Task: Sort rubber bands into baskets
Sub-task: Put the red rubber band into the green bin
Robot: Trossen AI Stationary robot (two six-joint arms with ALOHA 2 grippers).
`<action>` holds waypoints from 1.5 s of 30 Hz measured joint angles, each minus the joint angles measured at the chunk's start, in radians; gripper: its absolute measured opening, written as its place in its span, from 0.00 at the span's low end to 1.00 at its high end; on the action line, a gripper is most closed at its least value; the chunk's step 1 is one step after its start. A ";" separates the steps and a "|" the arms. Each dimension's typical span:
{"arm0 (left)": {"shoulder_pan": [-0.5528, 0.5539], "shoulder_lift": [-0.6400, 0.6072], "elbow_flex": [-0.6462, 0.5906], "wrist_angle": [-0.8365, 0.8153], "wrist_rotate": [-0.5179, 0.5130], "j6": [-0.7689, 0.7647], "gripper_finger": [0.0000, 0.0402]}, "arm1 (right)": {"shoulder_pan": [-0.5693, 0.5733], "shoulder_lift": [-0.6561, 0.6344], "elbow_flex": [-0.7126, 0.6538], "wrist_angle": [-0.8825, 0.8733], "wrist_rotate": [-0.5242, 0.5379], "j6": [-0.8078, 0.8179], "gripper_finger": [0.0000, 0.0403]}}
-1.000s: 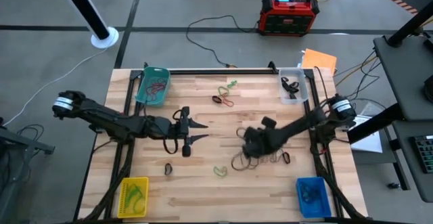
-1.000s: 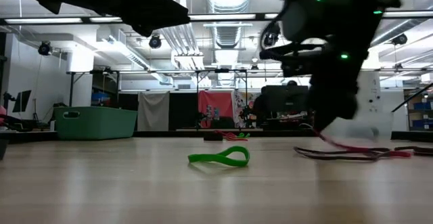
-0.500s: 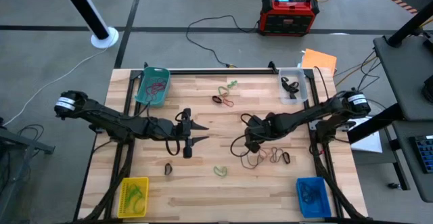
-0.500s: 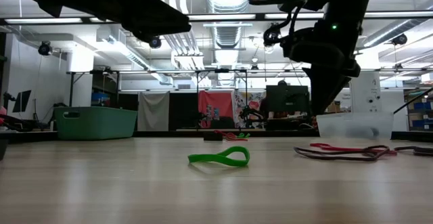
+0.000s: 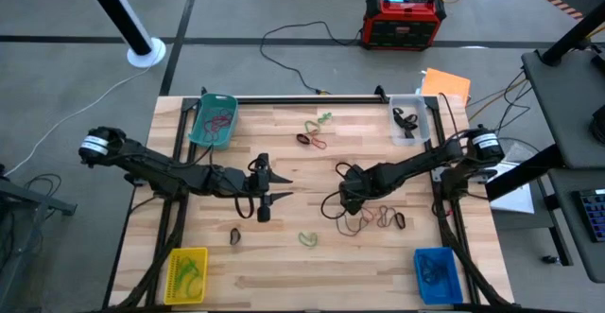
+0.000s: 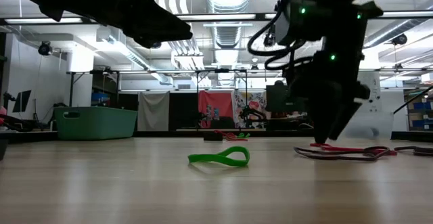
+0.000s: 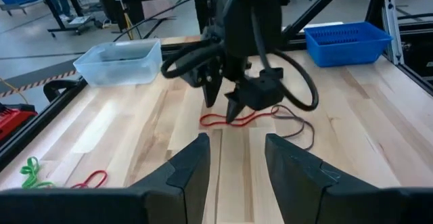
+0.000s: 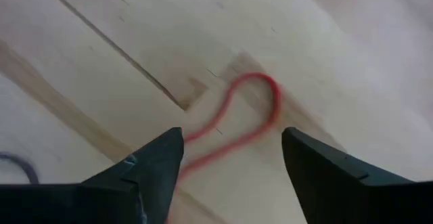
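My right gripper (image 5: pixel 346 201) (image 8: pixel 230 153) stands open, pointing down at the table's middle. Its two fingers straddle a red rubber band (image 8: pixel 247 119) (image 7: pixel 229 120) that lies flat on the wood, at the left end of a heap of red, brown and black rubber bands (image 5: pixel 371 220). My left gripper (image 5: pixel 274 188) (image 7: pixel 237 156) hovers open and level left of it, holding nothing. A green band (image 5: pixel 307 239) (image 6: pixel 220 158) and a black one (image 5: pixel 235 236) lie nearer the front. The baskets sit at the corners: teal (image 5: pixel 214 119), clear (image 5: pixel 409 119), yellow (image 5: pixel 186 273), blue (image 5: pixel 437 273).
More bands lie near the far edge: red and black ones (image 5: pixel 313 142) and a green one (image 5: pixel 319 119). Black rails run along the table's left, right and far sides. A red-and-black box (image 5: pixel 405 18) and cables lie on the floor beyond.
My right gripper has rolled at the wrist, staying at the left end of the heap of bands. Its fingers have opened and now stand on either side of the red band. The red band, partly raised before, now lies flat on the table.
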 joint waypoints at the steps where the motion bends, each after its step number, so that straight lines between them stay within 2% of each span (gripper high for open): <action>1: 0.000 0.002 0.000 0.001 0.000 0.000 0.32 | -0.007 0.006 -0.011 0.034 -0.008 -0.005 0.62; 5: 0.000 0.007 0.002 0.006 0.000 0.000 0.32 | -0.038 0.022 -0.048 0.127 -0.029 -0.031 0.62; 9: 0.000 0.009 0.002 0.017 0.000 0.000 0.32 | -0.059 0.033 -0.074 0.163 -0.034 -0.036 0.54; 12: 0.001 0.013 0.001 0.018 0.000 -0.007 0.32 | -0.064 0.034 -0.095 0.169 -0.028 -0.037 0.40; 17: 0.001 0.021 0.000 0.036 0.000 -0.008 0.32 | -0.064 0.035 -0.123 0.177 0.003 -0.051 0.08; 18: 0.001 0.026 0.000 0.042 0.000 -0.008 0.32 | -0.063 0.035 -0.128 0.185 0.009 -0.057 0.06; 22: 0.001 0.056 0.000 0.099 0.000 -0.020 0.32 | -0.060 0.026 -0.130 0.193 0.029 -0.081 0.03; 27: 0.001 0.121 0.000 0.199 0.008 -0.075 0.32 | -0.021 -0.035 -0.134 0.242 0.117 -0.141 0.02; 32: 0.000 0.186 -0.002 0.289 0.011 -0.116 0.33 | 0.006 -0.109 -0.146 0.463 0.156 -0.264 0.02; 36: 0.000 0.220 -0.003 0.327 0.019 -0.164 0.39 | 0.011 -0.115 -0.154 0.677 0.140 -0.433 0.02; 45: -0.037 0.209 -0.005 0.356 0.018 -0.244 0.55 | -0.018 -0.116 -0.152 1.088 -0.013 -0.780 0.02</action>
